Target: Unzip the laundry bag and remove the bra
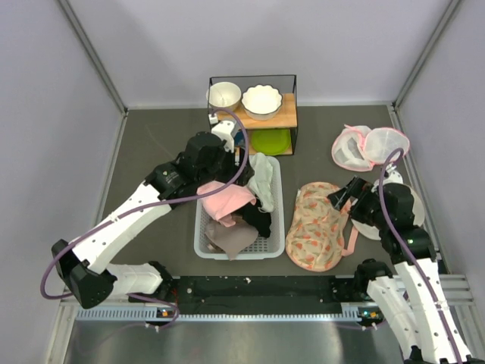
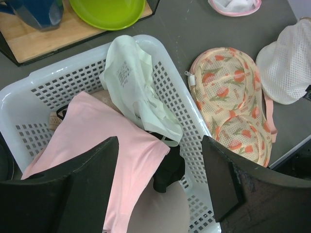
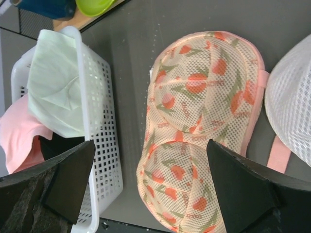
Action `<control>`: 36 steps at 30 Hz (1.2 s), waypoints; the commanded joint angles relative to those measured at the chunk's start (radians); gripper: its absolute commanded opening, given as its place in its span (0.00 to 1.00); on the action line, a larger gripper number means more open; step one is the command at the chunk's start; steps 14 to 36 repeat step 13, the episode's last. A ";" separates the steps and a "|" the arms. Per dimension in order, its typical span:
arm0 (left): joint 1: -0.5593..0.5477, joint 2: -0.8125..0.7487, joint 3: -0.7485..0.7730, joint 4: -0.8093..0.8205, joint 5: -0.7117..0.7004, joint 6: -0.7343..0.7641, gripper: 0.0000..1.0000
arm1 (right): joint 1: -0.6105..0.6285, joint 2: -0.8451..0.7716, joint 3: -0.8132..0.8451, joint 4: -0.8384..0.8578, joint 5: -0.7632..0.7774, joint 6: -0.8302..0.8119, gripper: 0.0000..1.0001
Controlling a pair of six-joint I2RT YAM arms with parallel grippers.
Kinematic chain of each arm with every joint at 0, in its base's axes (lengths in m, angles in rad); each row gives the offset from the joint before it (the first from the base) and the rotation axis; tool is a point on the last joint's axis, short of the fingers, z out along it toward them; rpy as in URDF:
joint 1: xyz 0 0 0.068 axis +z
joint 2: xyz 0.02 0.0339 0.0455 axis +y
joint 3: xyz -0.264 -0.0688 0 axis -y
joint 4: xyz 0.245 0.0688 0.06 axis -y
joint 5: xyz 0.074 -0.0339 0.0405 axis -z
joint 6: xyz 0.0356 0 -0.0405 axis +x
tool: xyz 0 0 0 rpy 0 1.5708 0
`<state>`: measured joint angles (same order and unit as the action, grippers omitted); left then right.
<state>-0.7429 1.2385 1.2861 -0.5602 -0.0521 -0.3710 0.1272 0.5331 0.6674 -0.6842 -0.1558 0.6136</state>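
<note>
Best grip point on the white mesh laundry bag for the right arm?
Pinch the laundry bag at the rim beside the peach floral piece, coming down from above. It lies on the table with soft mesh bulging up, and that edge is nearest the open right gripper. Its own zip pull shows in no view, so probably a steadying hold only.

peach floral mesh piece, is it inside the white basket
No, the peach floral mesh piece lies flat on the table beside the white basket, outside its right wall in the top view.
</note>
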 commanded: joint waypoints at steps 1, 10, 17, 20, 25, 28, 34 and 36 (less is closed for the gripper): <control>0.004 -0.022 -0.028 0.045 -0.012 -0.017 0.75 | 0.008 0.004 0.035 -0.029 0.082 -0.012 0.99; 0.002 -0.034 -0.057 0.040 -0.014 -0.031 0.75 | 0.009 0.024 0.057 -0.038 0.137 -0.012 0.99; 0.002 -0.034 -0.057 0.040 -0.012 -0.031 0.75 | 0.009 0.034 0.060 -0.040 0.145 -0.009 0.99; 0.002 -0.034 -0.057 0.040 -0.012 -0.031 0.75 | 0.009 0.034 0.060 -0.040 0.145 -0.009 0.99; 0.002 -0.034 -0.057 0.040 -0.012 -0.031 0.75 | 0.009 0.034 0.060 -0.040 0.145 -0.009 0.99; 0.002 -0.034 -0.057 0.040 -0.012 -0.031 0.75 | 0.009 0.034 0.060 -0.040 0.145 -0.009 0.99; 0.002 -0.034 -0.057 0.040 -0.012 -0.031 0.75 | 0.009 0.034 0.060 -0.040 0.145 -0.009 0.99; 0.002 -0.034 -0.057 0.040 -0.012 -0.031 0.75 | 0.009 0.034 0.060 -0.040 0.145 -0.009 0.99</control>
